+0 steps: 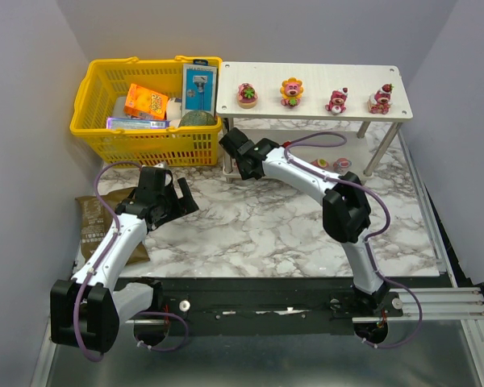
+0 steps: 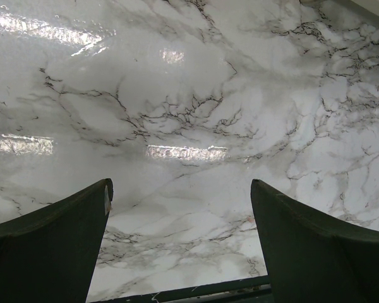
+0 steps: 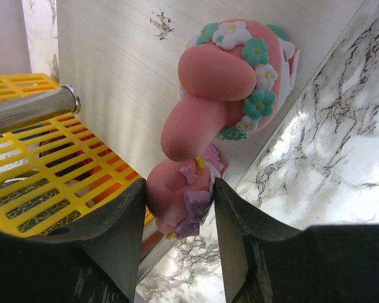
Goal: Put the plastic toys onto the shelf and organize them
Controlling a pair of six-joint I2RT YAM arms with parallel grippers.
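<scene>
Several plastic toys stand in a row on the top of the white shelf (image 1: pixel 306 76): a pink round one (image 1: pixel 247 95), a yellow-petalled one (image 1: pixel 291 91) and two pink bears (image 1: pixel 336 100) (image 1: pixel 380 99). Two pink capsules (image 1: pixel 320 164) lie on the lower tier. My right gripper (image 1: pixel 228 145) reaches in at the shelf's left end. In the right wrist view it (image 3: pixel 180 189) is half open around a pink toy (image 3: pixel 202 120) with a flower crown, which rests against the white shelf board (image 3: pixel 114 76). My left gripper (image 2: pixel 180 189) hangs open over bare marble, holding nothing.
A yellow mesh basket (image 1: pixel 145 137) with an orange box and other packaged goods stands left of the shelf, close to my right gripper. A silver shelf leg (image 3: pixel 31 107) runs beside the toy between the right gripper's fingers. A brown packet (image 1: pixel 93 222) lies at the table's left edge.
</scene>
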